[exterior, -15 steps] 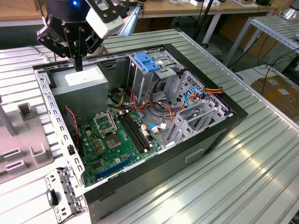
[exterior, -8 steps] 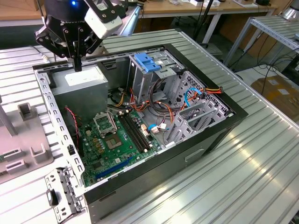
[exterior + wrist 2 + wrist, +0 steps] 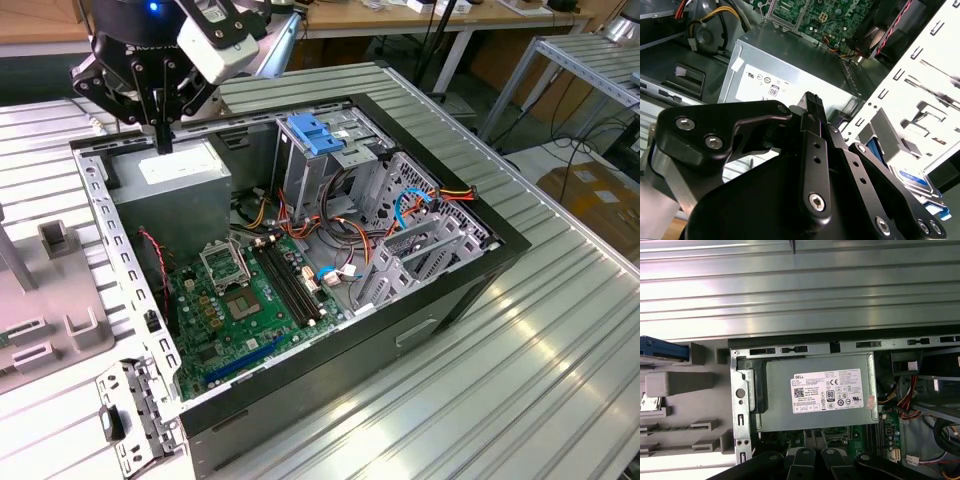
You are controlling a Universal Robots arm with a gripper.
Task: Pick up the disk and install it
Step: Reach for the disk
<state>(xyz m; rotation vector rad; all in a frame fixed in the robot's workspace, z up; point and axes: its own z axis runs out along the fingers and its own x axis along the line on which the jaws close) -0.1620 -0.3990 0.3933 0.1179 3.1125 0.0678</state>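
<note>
The disk [image 3: 662,347] shows as a bright blue edge lying in a grey holder beside the open computer case [image 3: 300,250]. In the second wrist view the disk [image 3: 914,178] peeks out past the gripper's black linkage. My gripper [image 3: 163,140] hangs over the case's back corner at the exterior view's left, just above the grey power supply box [image 3: 170,190] with its white label. Its fingers [image 3: 812,102] are pressed together, shut on nothing. The disk lies off to the side of the gripper, outside the case wall.
A pale-blue ribbed clip [image 3: 315,135] sits on the drive cage [image 3: 330,160] at the back of the case. The motherboard [image 3: 240,300] and bundled cables [image 3: 350,220] fill the case floor. The grey holder fixture [image 3: 50,280] stands at the exterior view's left on the ribbed metal table [image 3: 520,350].
</note>
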